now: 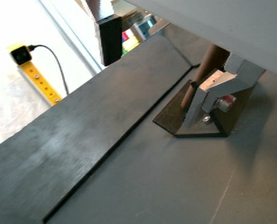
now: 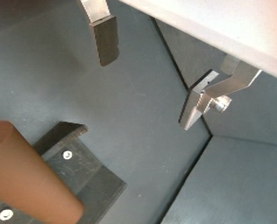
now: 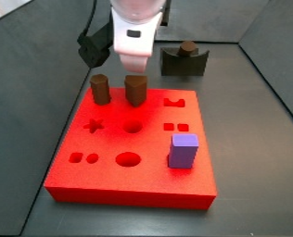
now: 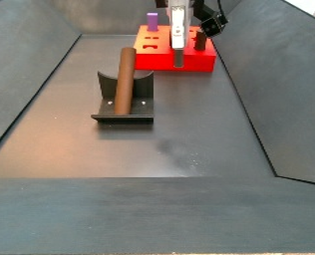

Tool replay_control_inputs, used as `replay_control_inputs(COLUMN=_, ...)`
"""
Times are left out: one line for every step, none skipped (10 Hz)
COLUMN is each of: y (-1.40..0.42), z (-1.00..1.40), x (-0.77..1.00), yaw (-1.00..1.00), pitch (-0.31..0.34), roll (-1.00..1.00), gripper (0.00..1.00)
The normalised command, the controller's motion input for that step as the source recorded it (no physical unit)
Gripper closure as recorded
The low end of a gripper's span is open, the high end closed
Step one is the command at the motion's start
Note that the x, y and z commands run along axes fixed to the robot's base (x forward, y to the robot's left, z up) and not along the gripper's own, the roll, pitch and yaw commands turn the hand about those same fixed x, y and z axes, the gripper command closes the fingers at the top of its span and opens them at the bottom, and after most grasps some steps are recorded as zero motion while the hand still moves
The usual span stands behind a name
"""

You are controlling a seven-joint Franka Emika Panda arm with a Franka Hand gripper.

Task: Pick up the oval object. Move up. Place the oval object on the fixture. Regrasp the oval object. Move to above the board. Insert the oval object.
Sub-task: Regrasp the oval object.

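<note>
The oval object [image 4: 123,76], a long dark-brown peg with rounded sides, leans on the fixture [image 4: 126,105]: its lower end sits on the base plate and its upper part rests against the upright of the dark bracket. In a wrist view it fills the corner as a broad brown shaft [image 2: 30,179] over the same bracket [image 2: 82,175]; in a side view only its tip [image 3: 186,46] shows above the fixture [image 3: 185,62] at the far end of the grey surface [image 4: 187,149].

The pincer [image 2: 152,74] holds nothing. Its two silver fingers stand wide apart, one finger [image 2: 103,35] with its dark pad plainly bare, and only grey floor shows between them. In a side view it hangs [image 4: 181,45] at the near edge of the board [image 4: 169,55], well apart from the oval object and to its right.

The board [image 3: 136,148] is a flat red slab with star, round and square holes. Two short brown pegs [image 3: 99,90] [image 3: 136,91] stand at its far edge and a purple block [image 3: 183,152] near its near right corner. A yellow perforated bar [image 1: 33,74] lies outside the enclosure.
</note>
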Motion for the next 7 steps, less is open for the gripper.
replay_control_inputs(y=-0.04, z=0.00, x=0.06, yaw=0.44, pitch=0.067, roll=0.09, gripper=0.00)
replay_control_inputs(y=-0.04, z=-0.01, x=0.06, yaw=0.40, pitch=-0.017, roll=0.08, gripper=0.00)
replay_control_inputs(y=-0.04, z=-0.01, x=0.04, yaw=0.32, pitch=-0.098, roll=0.08, gripper=0.00)
replay_control_inputs(y=-0.04, z=-0.01, x=0.04, yaw=0.26, pitch=-0.129, roll=0.07, gripper=0.00)
replay_control_inputs(y=-0.02, z=0.00, x=1.00, yaw=0.16, pitch=-0.140, roll=0.06, gripper=0.00)
replay_control_inputs(y=-0.02, z=-0.01, x=1.00, yaw=0.09, pitch=-0.130, roll=0.07, gripper=0.00)
replay_control_inputs(y=-0.02, z=-0.03, x=1.00, yaw=0.05, pitch=-0.115, roll=0.08, gripper=0.00)
